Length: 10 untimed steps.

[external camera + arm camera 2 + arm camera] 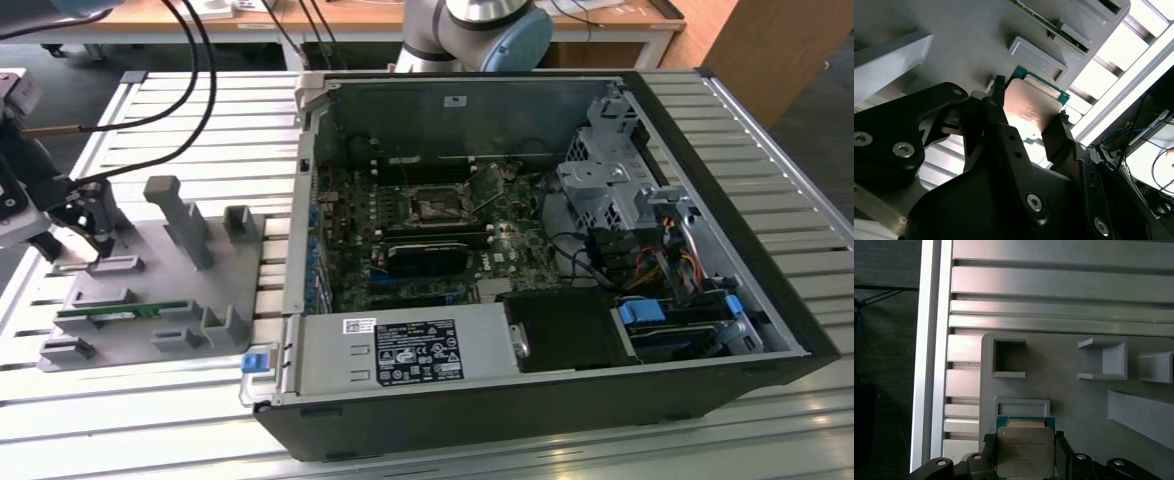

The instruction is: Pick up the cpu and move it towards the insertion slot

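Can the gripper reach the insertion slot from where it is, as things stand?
Probably yes. The gripper, shut on the cpu, sits over the grey tray beside the computer case. The case is open on top and nothing covers the insertion slot, though the case wall stands between them.

upright posts (pixel 180 215) and the case wall (pixel 304 200) are standing between the gripper (pixel 83 245) holding the cpu (pixel 1025 452) and the insertion slot (pixel 437 207).

Silvery green-rimmed cpu (pixel 1025 451), well apart from dark, metal-framed insertion slot (pixel 438 208)
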Each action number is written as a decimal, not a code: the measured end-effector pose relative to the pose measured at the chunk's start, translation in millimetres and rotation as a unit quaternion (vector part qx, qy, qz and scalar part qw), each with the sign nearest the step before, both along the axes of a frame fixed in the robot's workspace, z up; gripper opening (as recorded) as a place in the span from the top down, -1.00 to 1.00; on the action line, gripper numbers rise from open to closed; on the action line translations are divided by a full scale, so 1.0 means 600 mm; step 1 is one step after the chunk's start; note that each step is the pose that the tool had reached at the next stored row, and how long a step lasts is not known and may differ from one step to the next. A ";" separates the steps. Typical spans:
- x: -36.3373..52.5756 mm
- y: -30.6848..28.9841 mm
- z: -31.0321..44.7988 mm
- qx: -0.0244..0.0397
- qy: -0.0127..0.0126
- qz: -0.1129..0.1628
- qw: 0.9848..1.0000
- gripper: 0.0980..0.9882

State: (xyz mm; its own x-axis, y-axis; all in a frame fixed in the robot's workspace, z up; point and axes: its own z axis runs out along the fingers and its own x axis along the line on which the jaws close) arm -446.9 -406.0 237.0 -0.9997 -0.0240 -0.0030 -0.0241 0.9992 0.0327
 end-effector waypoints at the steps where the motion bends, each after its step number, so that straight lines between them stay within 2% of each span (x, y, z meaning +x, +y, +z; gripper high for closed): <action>1: 0.000 0.0001 0.001 0.000 0.000 0.000 1.000 0.00; 10: 0.000 0.0001 0.009 0.000 0.000 0.000 1.000 0.00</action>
State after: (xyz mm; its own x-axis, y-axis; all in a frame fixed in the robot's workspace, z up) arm -446.9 -405.9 242.2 -0.9997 -0.0240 -0.0031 -0.0241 0.9992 0.0327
